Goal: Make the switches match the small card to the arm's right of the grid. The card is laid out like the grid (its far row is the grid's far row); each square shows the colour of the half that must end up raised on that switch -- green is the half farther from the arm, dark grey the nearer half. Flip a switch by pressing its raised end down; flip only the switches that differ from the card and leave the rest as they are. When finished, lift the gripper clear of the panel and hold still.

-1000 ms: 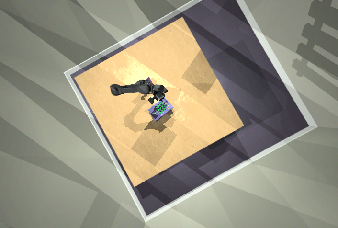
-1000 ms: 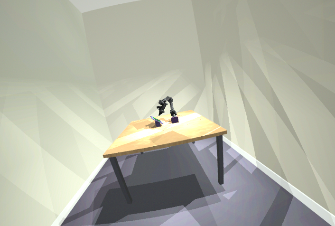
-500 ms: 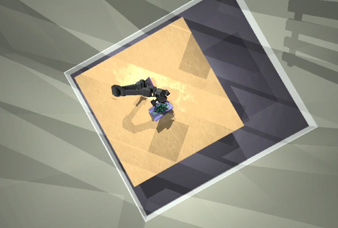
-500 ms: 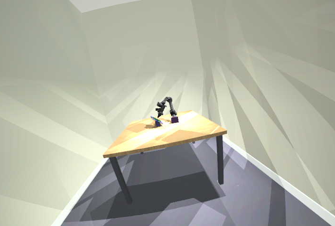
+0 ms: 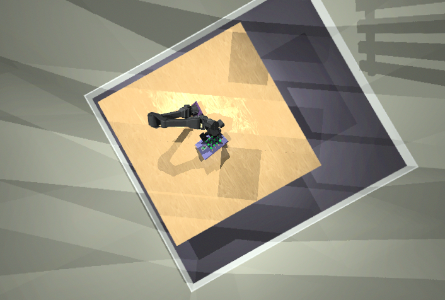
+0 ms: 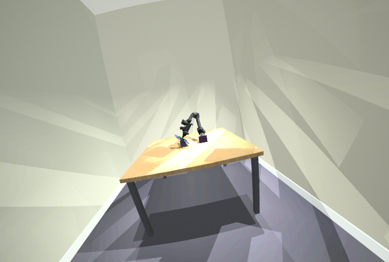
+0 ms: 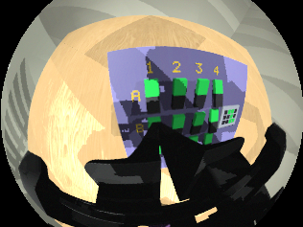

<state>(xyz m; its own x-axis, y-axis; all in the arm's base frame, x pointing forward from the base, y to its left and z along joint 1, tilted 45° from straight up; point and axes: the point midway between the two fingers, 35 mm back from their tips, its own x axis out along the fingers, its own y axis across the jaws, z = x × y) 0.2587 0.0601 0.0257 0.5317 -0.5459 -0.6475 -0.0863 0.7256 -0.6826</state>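
The purple switch panel (image 5: 205,154) (image 7: 128,61) is tilted on a stand. The wrist view shows columns 1 to 4, rows A and B, and part of a third row. Switches A1 (image 7: 151,88), A2 (image 7: 179,87), A3 (image 7: 201,87) and A4 (image 7: 218,87) show green far halves and dark near halves. My gripper (image 7: 155,125) (image 6: 183,136) is shut and empty. Its tips are at switch B1 (image 7: 153,118), covering its near half; contact cannot be told. B2 (image 7: 178,121), B3 (image 7: 198,119) and B4 (image 7: 214,115) show beside it. The fingers hide much of the lower rows. The card (image 7: 229,117) (image 5: 203,147) has green and dark squares.
The wooden table (image 5: 283,141) (image 6: 220,158) carries the panel and the arm's purple base block (image 6: 203,138). The arm arches between the base and the panel. Shadows cross the panel and table.
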